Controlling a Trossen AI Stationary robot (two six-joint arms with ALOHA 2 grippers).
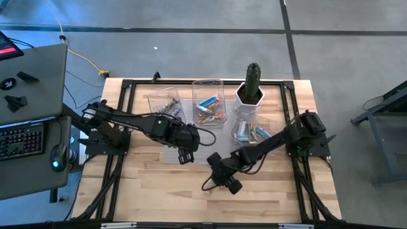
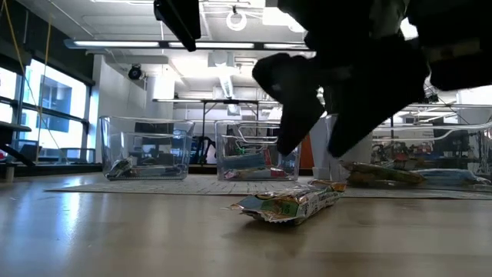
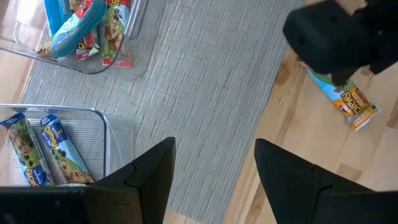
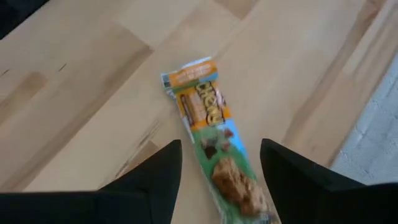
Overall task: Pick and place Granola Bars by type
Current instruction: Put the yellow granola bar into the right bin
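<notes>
Right wrist view: green-and-orange granola bar (image 4: pixel 214 146) lies flat on the bare wood, between the two dark fingers (image 4: pixel 152 180) and apart from both.
Bar's place: front middle of the tabletop (image 1: pixel 159 191), off the grey mat (image 3: pixel 205 87), well apart from the bins.
Right claw (image 1: pixel 219 178): spread wide, low over that bar, pinching nothing.
Left claw (image 1: pixel 186 156): spread too, empty, hovering over the mat's front edge, just beside the right one.
Sorted bars: blue and red ones (image 1: pixel 210 109) in the middle clear bin (image 1: pixel 208 84); blue-green ones (image 1: pixel 254 133) in the right bin; dark-wrapped ones (image 1: pixel 168 108) in the left bin (image 1: pixel 156 98).
Low view: the loose bar (image 2: pixel 292 204) sits crinkled in front, the bins in a row behind it.
Further back: a cactus in a white pot (image 1: pixel 251 89) stands at the far edge.
</notes>
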